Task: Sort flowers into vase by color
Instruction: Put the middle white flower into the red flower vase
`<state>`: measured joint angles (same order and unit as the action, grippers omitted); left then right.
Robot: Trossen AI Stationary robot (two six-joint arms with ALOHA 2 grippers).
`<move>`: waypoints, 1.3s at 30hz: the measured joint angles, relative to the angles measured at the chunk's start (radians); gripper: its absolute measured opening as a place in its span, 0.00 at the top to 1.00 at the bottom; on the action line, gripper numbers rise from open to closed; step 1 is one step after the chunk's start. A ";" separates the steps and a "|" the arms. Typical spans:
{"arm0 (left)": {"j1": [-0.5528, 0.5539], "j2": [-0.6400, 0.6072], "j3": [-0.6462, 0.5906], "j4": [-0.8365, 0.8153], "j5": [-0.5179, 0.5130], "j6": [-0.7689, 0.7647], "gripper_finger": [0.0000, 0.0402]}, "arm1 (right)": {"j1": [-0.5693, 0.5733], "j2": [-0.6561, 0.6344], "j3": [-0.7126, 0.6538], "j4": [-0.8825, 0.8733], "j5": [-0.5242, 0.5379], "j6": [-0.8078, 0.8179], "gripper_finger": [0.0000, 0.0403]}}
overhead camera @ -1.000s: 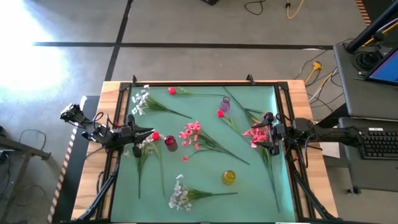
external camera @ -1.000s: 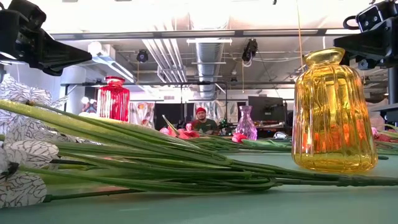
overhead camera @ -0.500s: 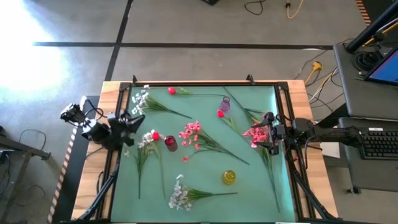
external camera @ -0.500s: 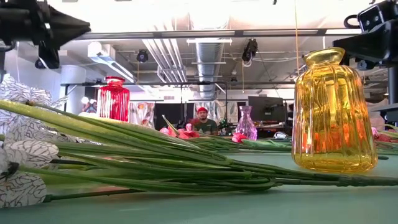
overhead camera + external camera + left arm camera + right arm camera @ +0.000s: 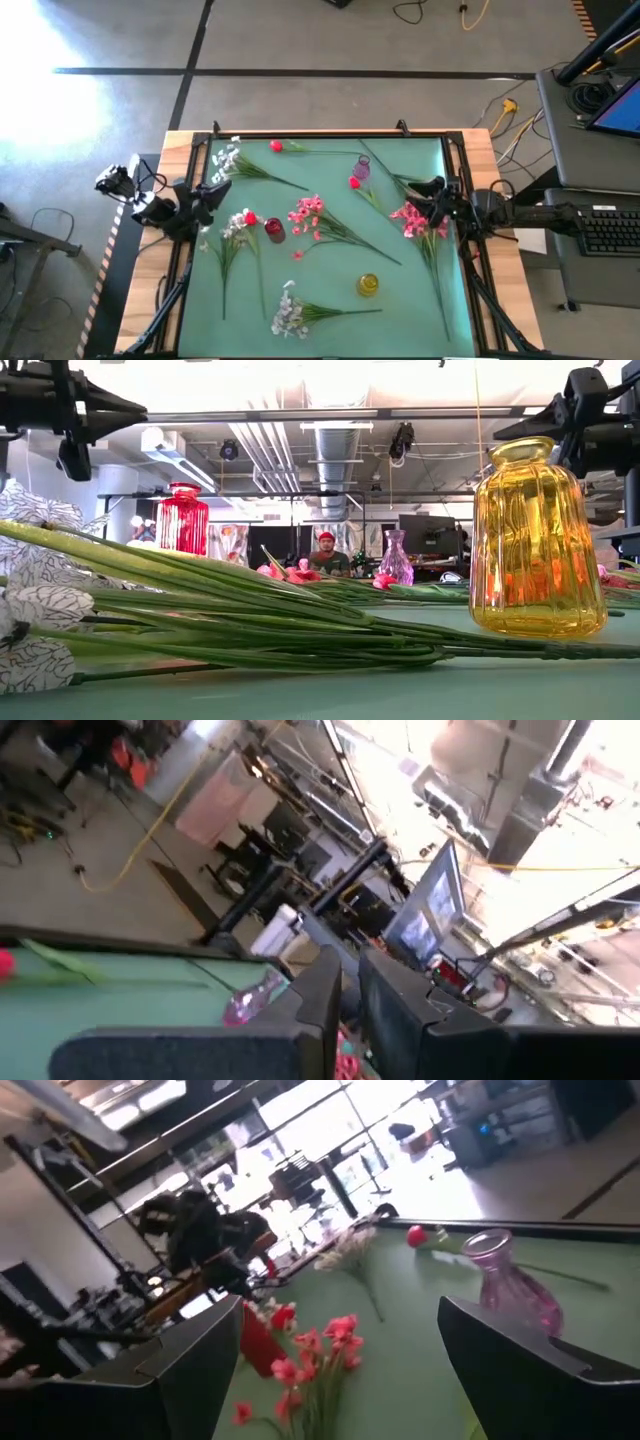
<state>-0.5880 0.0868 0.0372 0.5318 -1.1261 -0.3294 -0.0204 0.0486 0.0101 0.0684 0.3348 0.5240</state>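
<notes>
Green table [image 5: 330, 270] holds pink flowers [image 5: 411, 218] beside right gripper [image 5: 432, 196].

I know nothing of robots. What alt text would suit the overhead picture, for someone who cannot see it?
Flower sprays and three small vases lie scattered on a green table. The left gripper hangs shut at its left edge, the right gripper open near pink flowers.

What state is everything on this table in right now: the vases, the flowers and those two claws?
Red glass vase: upright, empty.
Purple glass vase: upright, empty.
Yellow glass vase: upright, empty.
Pink, white and red flowers: lying loose on the green mat.
Left gripper: jaws shut, empty.
Right gripper: jaws open, empty.
</notes>
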 joint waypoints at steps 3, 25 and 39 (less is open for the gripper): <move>0.000 0.068 0.013 -0.021 -0.012 -0.055 0.99 | 0.000 0.000 0.000 0.002 0.025 0.000 0.19; -0.003 0.748 0.687 -1.421 0.523 -1.150 1.00 | 0.001 0.014 0.031 0.041 0.018 0.157 0.19; -0.022 1.021 0.826 -1.584 0.844 -1.334 0.96 | 0.001 0.181 0.212 -0.103 -0.067 0.150 0.19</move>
<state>-0.6097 1.1078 0.8628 -1.0522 -0.2820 -1.6637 -0.0196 0.2294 0.2226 -0.0345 0.2682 0.6740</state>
